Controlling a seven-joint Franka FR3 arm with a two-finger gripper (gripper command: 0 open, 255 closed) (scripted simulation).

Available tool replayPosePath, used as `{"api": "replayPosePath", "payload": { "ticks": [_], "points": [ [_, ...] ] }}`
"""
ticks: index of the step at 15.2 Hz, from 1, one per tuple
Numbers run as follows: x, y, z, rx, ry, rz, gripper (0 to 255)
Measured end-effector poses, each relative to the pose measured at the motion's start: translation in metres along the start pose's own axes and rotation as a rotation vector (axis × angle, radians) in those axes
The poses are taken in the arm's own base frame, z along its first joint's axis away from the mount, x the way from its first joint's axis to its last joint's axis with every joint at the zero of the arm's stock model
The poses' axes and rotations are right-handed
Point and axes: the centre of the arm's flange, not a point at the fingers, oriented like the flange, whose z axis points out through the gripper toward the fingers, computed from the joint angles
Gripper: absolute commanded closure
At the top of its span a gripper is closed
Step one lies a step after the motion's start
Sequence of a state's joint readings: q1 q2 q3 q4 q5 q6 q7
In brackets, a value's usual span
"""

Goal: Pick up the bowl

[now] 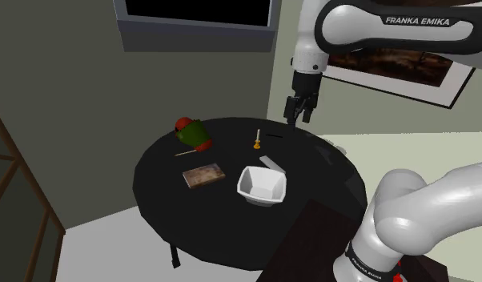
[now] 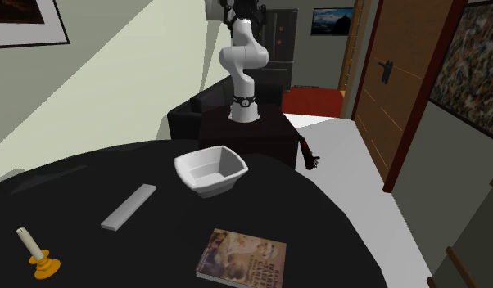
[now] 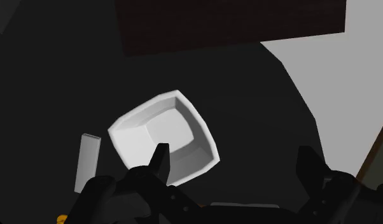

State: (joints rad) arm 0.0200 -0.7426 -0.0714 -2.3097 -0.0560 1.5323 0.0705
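While the end effector (image 1: 299, 113) is hovering above the black table (image 1: 162, 173), I am seeing its fingers apart. The white bowl (image 1: 262, 185) is sitting upright near a grey bar (image 1: 271, 163).

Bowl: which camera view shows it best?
The second exterior view: the bowl sits near the camera, whole, with both its inside and outer wall showing. The shoulder view shows it whole too, but farther off. The wrist view looks down into it, with one finger of the gripper overlapping its rim.
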Motion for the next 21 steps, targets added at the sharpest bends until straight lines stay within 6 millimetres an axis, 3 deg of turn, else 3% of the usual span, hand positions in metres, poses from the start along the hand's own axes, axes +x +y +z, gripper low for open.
{"api": "replayPosePath", "payload": {
  "ticks": [2,5,16,21],
  "points": [
    [0.003,0.0,0.006,-0.005,0.0,-0.004,0],
    [0.019,-0.006,0.034,-0.031,-0.001,-0.023,0],
    [0.086,-0.031,0.162,-0.143,0.003,-0.108,0],
    [0.114,-0.033,0.22,-0.194,0.005,-0.146,0]
  ]
}}
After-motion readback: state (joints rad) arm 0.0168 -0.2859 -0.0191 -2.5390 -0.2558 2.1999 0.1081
